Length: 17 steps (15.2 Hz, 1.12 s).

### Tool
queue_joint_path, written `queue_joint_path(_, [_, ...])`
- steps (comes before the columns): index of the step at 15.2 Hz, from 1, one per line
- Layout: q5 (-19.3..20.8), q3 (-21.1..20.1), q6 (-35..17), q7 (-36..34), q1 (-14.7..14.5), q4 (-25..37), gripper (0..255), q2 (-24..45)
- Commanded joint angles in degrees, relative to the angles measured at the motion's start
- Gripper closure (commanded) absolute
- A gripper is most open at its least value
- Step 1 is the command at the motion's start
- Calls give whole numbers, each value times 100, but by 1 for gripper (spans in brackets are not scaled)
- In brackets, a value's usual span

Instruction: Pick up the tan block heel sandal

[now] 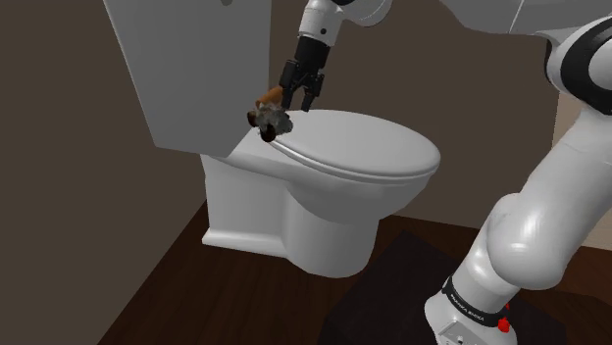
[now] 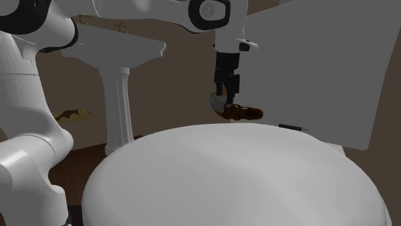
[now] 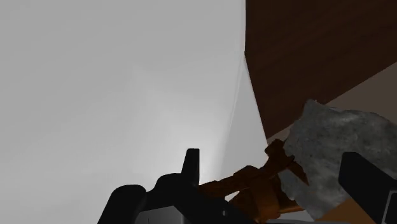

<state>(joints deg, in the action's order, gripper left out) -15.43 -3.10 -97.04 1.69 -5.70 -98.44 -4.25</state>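
Overhead, the black gripper (image 1: 297, 101) clasps the brown sandal (image 1: 270, 115) between its fingers (image 3: 191, 167). The shoe hangs at the fingertips with its grey block heel (image 3: 331, 159) beside one finger. The white toilet lid (image 1: 363, 147) lies just beneath and the tank (image 1: 196, 69) stands close by.

The gripper (image 1: 299, 101) holds the sandal (image 1: 272, 118) over the toilet lid (image 1: 365, 147).

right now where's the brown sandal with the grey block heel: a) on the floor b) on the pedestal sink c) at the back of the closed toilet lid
c: the brown, grey-heeled sandal is at the white toilet lid's rear, under the black end effector.
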Motion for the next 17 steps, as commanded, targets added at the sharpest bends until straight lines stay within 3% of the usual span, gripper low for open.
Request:
queue_joint_path(1, [-195, -22, 33, 19, -37, 464, 0, 383])
queue_joint_path(3, [-289, -39, 67, 19, -52, 729, 0, 589])
queue_joint_path(12, [-323, -55, -505, 187, -61, 53, 0, 507])
queue_joint_path(13, [-324, -57, -504, 184, -62, 47, 255, 499])
queue_joint_path(17, [-324, -59, -521, 185, -65, 36, 255, 505])
